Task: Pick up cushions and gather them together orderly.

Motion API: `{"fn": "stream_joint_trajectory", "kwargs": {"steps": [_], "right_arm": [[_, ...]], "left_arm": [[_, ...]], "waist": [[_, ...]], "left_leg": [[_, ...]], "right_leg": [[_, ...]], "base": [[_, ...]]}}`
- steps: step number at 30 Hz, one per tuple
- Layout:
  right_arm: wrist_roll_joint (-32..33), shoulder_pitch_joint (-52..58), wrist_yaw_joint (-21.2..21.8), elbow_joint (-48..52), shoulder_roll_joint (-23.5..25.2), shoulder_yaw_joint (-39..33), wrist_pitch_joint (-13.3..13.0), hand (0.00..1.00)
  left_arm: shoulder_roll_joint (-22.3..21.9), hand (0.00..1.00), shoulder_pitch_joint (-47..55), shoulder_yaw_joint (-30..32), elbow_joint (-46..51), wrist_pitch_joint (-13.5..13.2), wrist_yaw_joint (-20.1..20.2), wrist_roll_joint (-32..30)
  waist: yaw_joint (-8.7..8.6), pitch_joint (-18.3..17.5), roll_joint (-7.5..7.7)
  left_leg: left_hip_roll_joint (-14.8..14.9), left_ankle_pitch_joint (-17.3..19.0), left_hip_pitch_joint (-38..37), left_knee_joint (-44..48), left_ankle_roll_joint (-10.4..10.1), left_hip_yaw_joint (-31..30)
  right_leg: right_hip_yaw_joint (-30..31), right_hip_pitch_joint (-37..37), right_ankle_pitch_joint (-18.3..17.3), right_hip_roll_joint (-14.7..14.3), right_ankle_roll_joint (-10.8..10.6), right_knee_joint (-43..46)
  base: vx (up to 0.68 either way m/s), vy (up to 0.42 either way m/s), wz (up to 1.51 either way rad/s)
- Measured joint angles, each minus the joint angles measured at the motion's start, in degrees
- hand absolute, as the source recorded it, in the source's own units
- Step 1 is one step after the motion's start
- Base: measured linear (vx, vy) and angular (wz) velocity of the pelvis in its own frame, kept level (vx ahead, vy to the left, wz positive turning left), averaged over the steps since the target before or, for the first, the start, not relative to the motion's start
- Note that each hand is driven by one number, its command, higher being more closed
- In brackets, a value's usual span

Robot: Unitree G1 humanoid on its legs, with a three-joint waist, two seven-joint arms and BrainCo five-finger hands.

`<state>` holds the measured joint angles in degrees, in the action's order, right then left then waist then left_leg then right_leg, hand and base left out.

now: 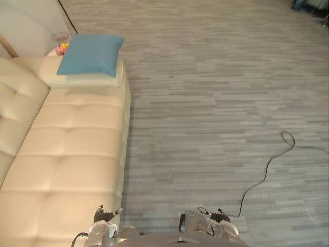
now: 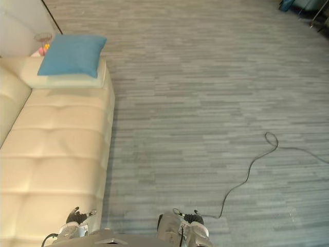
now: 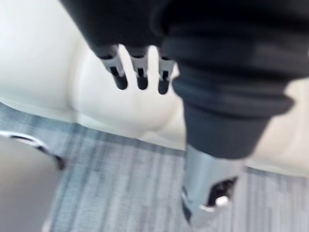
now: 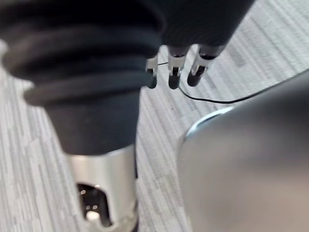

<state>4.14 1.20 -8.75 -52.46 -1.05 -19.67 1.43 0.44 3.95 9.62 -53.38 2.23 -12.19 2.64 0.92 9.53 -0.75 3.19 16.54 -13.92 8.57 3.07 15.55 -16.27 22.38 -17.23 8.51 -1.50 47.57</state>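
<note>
A blue cushion (image 1: 91,53) lies flat on a cream cushion (image 1: 87,80) at the far end of the sofa (image 1: 72,154), also visible as the blue cushion (image 2: 72,54) in the right eye view. My left hand (image 3: 140,72) hangs low beside the sofa's front edge (image 3: 120,111), fingers straight and holding nothing. My right hand (image 4: 176,67) hangs over the grey floor (image 4: 29,145), fingers likewise straight and empty. Both hands are far from the cushions.
The cream tufted sofa runs along the left, its backrest (image 1: 13,108) at the far left. A small stand with colourful items (image 1: 60,43) sits behind its far end by the wall. Grey plank floor (image 1: 216,103) spreads to the right; dark objects (image 1: 308,5) stand far right.
</note>
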Motion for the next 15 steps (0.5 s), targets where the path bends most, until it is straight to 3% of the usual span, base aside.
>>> {"fn": "stream_joint_trajectory", "kwargs": {"steps": [1,3,4,5,7,8,11,13,14,15], "right_arm": [[0.16,-0.60,0.00,0.14,-0.13,-0.21,-0.10,0.00],[0.10,-1.36,-0.02,0.21,-0.55,-0.12,-0.03,0.00],[0.12,-0.95,-0.02,-0.08,-0.27,-0.14,0.00,0.00],[0.09,-1.18,-0.03,-0.15,-0.11,-0.83,0.04,0.00],[-0.01,-2.85,-0.12,-0.23,-1.45,-2.05,0.09,0.00],[0.10,-3.11,-0.10,0.07,-1.60,-3.52,0.02,0.00],[0.05,-1.91,-0.09,0.32,-1.69,-3.67,0.06,0.00],[0.01,-0.81,-0.12,1.61,-1.45,-3.37,0.13,0.00],[0.06,-0.18,-0.18,2.11,-1.38,-2.60,0.15,0.00],[0.07,-0.14,-0.23,1.96,-1.01,-2.34,0.39,0.00]], "left_arm": [[-0.04,0.00,-0.87,-0.63,-0.34,0.12,0.00,-0.01],[-0.32,0.00,-1.08,-0.79,-1.24,0.22,0.04,-0.20],[0.07,0.00,-0.82,-0.70,-1.12,0.25,0.12,-0.44],[0.57,0.00,-1.03,-0.36,-1.68,0.32,0.14,-0.57],[-1.06,0.00,-2.93,-0.01,-2.40,0.19,0.32,-0.61],[-2.87,0.00,-2.94,1.01,-2.29,-0.22,0.28,-0.65],[-3.49,0.00,-2.35,1.66,-2.25,-0.12,0.40,-0.67],[-3.97,0.00,-2.23,2.54,-1.02,-0.10,0.40,-0.64],[-4.08,0.00,-2.23,2.76,-0.55,-0.10,0.45,-0.56],[-3.85,0.00,-2.21,2.86,0.07,-0.09,0.41,-0.57]], "waist": [[-0.45,0.25,-0.09],[-1.46,0.70,-0.03],[-2.09,0.97,1.53],[-2.16,1.71,2.01],[-1.97,3.27,-0.78],[-2.25,3.68,-1.90],[-2.45,2.80,-2.69],[-2.72,2.70,-3.31],[-2.00,2.72,-4.33],[-1.34,2.89,-4.37]], "left_leg": [[1.23,0.00,-0.82,-0.15,0.00,-0.75],[2.40,-0.05,-2.88,-0.59,-0.07,-2.65],[1.44,-0.07,-4.84,-1.17,-0.52,-4.56],[1.67,-0.11,-7.50,-1.56,-2.97,-6.51],[2.76,-2.11,-6.80,-0.72,-4.20,-8.81],[2.64,-5.73,-6.72,-0.10,-5.25,-11.41],[5.08,-11.45,-6.11,8.41,-7.01,-13.83],[6.87,-21.80,2.17,25.50,-11.36,-17.43],[9.57,-22.37,9.81,40.19,-11.72,-15.44],[10.67,-17.35,13.80,47.14,-10.38,-12.69]], "right_leg": [[-0.36,2.79,1.49,-1.29,0.80,-6.64],[1.70,4.47,10.42,-3.15,-0.03,-23.55],[4.86,3.12,18.64,-3.12,-1.23,-37.06],[6.13,1.81,30.90,-2.73,0.92,-37.96],[6.17,3.48,26.32,-3.63,2.23,-32.06],[5.39,3.97,21.02,-3.43,2.81,-25.89],[3.14,1.02,13.98,-3.94,2.95,-20.13],[1.28,-3.57,10.51,-4.83,3.40,-21.41],[1.10,-7.96,9.25,-6.61,4.56,-24.72],[1.12,-10.96,8.63,-7.35,4.81,-26.45]], "base": [[0.52,-0.196,0.25],[0.57,-0.245,0.33],[0.76,-0.354,0.44],[0.73,-0.344,0.40],[0.45,-0.240,0.12],[0.35,-0.200,0.09],[0.57,-0.223,0.28],[0.50,-0.116,0.27],[0.51,-0.083,0.08],[0.60,-0.068,0.01]]}}
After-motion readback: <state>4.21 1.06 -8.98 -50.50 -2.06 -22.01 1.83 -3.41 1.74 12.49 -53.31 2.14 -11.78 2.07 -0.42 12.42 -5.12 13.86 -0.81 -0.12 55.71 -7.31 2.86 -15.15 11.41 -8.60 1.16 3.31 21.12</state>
